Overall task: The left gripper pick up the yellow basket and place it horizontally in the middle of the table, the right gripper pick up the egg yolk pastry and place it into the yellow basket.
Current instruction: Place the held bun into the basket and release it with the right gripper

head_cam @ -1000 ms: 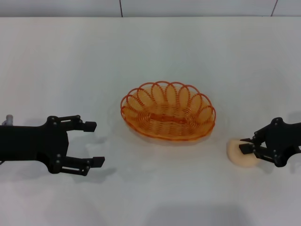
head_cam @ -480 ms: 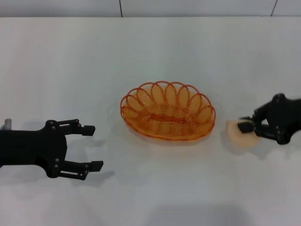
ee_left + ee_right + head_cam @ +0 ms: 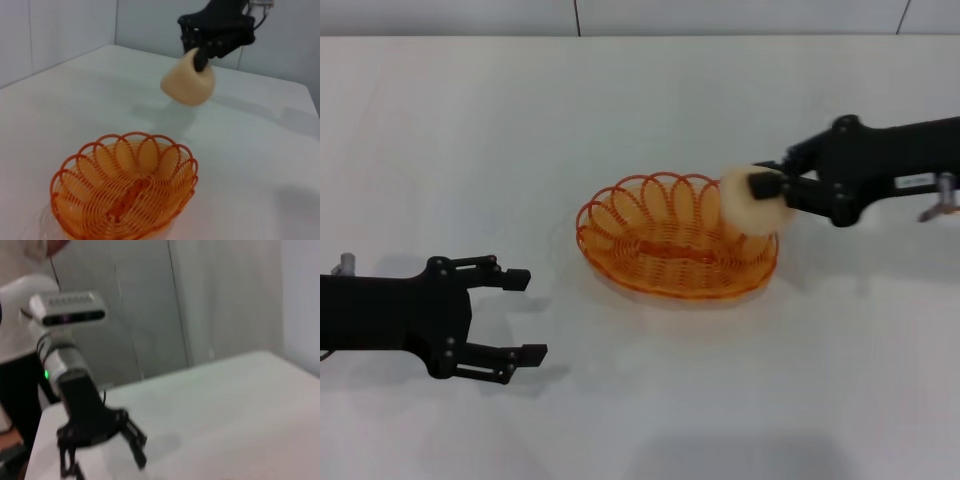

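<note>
White tabletop [image 3: 650, 400], yellow basket [image 3: 677, 247] at center, my right gripper [image 3: 772, 188] jaws clamped on egg yolk pastry [image 3: 750, 203] above basket's right rim, my left gripper [image 3: 523, 316] jaws apart, near-left.

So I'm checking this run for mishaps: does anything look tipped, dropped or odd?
Nothing stands out. The yellow basket sits upright mid-table, the right gripper holds the egg yolk pastry above its rim, and the left gripper is open, off to the side.

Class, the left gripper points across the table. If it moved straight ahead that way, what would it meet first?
Probably nothing: the open left gripper points along bare table, passing nearer than the yellow basket, though depth is uncertain.
</note>
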`<state>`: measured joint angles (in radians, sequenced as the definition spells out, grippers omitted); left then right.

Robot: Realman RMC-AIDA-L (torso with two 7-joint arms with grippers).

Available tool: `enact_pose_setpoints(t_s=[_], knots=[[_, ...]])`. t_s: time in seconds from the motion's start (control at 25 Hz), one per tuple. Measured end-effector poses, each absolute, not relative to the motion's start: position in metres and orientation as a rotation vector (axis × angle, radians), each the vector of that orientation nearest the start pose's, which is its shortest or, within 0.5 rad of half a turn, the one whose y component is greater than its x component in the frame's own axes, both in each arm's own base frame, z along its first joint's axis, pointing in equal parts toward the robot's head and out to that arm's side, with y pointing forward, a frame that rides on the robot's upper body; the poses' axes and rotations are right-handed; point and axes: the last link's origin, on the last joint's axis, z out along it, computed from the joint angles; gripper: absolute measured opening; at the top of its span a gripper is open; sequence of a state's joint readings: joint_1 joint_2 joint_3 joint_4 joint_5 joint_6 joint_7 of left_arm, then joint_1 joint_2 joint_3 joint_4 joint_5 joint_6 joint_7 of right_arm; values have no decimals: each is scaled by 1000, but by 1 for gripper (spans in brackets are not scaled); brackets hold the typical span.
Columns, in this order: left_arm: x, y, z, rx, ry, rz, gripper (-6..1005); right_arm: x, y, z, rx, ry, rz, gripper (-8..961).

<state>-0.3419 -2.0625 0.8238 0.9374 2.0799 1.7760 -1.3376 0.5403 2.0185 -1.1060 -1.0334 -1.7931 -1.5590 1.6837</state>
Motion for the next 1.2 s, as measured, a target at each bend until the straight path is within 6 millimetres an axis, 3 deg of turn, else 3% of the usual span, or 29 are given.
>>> enact_pose_setpoints(t_s=[0.6,1.12,1.2], knots=[[-276,278,23,-2961,-383,-479,889,162,369,-39,-2801,310,615,74],[-276,279,23,-2961,-382,-472,888,157,362,-54,-2822,226,622,223],[-276,279,23,-2960,-384,-470,888,157,362,-53,-2821,227,623,286]])
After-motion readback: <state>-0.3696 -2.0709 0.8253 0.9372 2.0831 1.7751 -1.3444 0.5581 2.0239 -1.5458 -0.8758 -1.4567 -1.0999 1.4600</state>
